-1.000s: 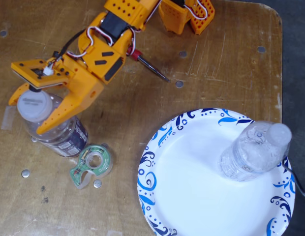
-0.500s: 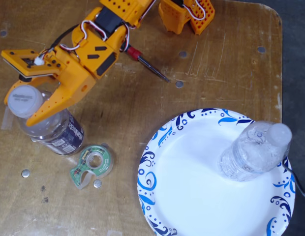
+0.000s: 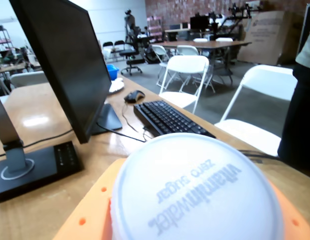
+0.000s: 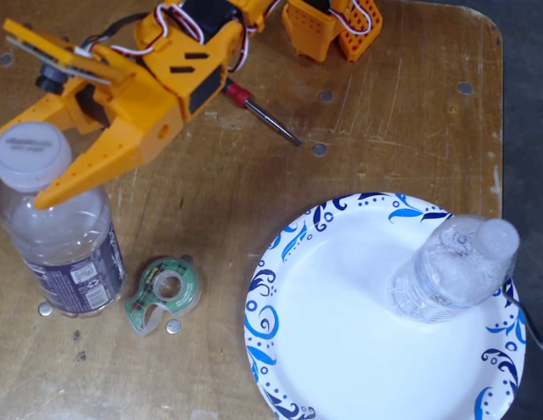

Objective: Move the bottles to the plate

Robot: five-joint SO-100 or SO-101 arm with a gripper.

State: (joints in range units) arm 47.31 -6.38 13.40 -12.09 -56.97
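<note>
Wrist view first: right up against the lens sits the whitish cap [image 3: 195,192] of the wider bottle, its pale "vitaminwater zero sugar" lettering upside down. Orange gripper plastic shows under the cap at both lower corners. Behind the cap a black monitor [image 3: 65,65] stands on its base, with a black keyboard [image 3: 167,117] and a mouse [image 3: 134,96] further back, then white folding chairs [image 3: 187,75] and a long room.

From the fixed view, taking the plate [image 4: 333,341] as the landmark: it lies at the lower right of the wooden table [image 4: 385,122], white with blue swirls round its rim. The slim bottle [image 4: 451,267] stands on the plate's right side, inside the rim, with its cap toward the camera. A green tape dispenser [image 4: 165,293] lies on the table just left of the plate. Further left is the wider bottle [image 4: 57,232], well apart from the plate, its dark label at the low end and its cap up between the orange fingers. The gripper [image 4: 31,162] is closed round that bottle's neck just below the cap, one finger [image 4: 101,162] lying across the side facing the plate; the bottle's base is off the table. Up and left of the plate, on the near side of the arm [image 4: 188,52], a red-handled screwdriver [image 4: 261,112] rests on the wood.
</note>
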